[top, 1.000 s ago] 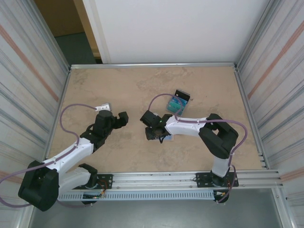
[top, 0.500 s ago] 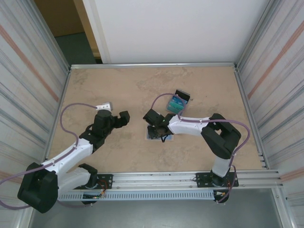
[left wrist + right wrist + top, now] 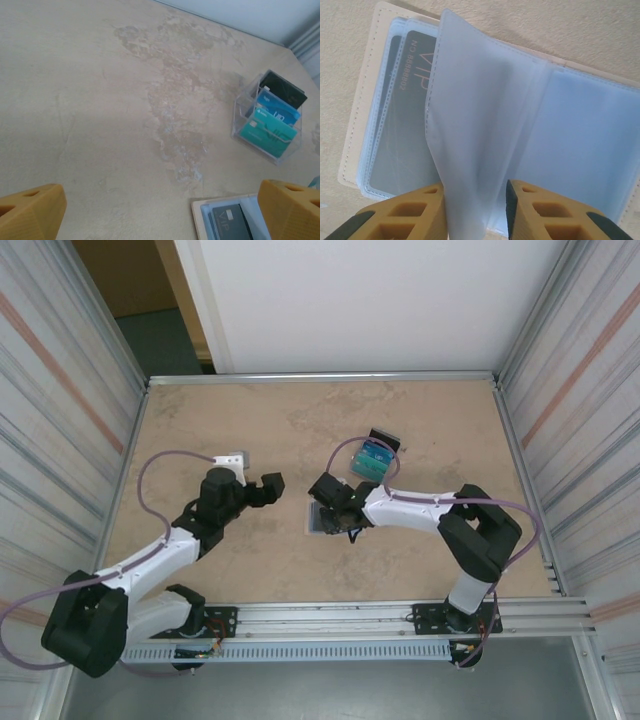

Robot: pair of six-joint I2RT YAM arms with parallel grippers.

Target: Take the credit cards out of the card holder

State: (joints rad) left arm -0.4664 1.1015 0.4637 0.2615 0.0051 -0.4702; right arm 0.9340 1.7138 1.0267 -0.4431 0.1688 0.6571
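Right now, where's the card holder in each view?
Top external: card holder mid-picture, just below the clear card stand.
Left wrist: bottom edge, right of centre; the stand sits up-right of it.
Right wrist: lying open across the picture.
Shared landmark: dark VIP card in its sleeve, both wrist views.

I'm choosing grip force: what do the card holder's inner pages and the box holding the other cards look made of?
Card holder pages: thin, soft translucent bluish plastic, probably vinyl; stitched edges, one leaf curls. Box: rigid clear plastic, likely acrylic; glossy see-through walls.
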